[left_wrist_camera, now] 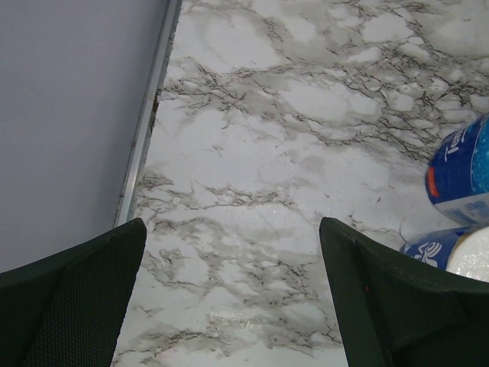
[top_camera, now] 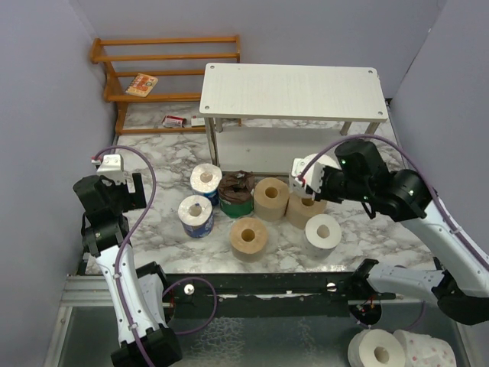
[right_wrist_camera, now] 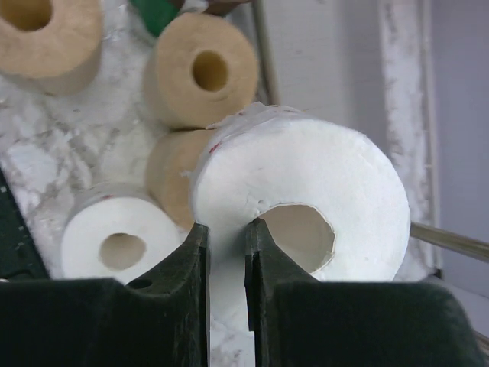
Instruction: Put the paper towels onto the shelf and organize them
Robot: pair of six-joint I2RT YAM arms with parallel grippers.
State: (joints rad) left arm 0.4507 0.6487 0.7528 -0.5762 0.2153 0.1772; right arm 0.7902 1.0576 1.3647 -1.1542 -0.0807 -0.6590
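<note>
My right gripper is shut on the wall of a white paper towel roll, one finger inside its core and one outside. The held roll hangs in front of a tan roll. Another white roll stands nearer the front. On the table stand three tan rolls, a dark brown roll with a green band, two blue-wrapped rolls and a white roll. The pale shelf stands behind them, its top bare. My left gripper is open over bare marble by the left wall.
An orange slatted rack stands at the back left with a packet on it. A small red-and-white packet lies beside it. Two white rolls sit below the table's near right edge. Grey walls close both sides.
</note>
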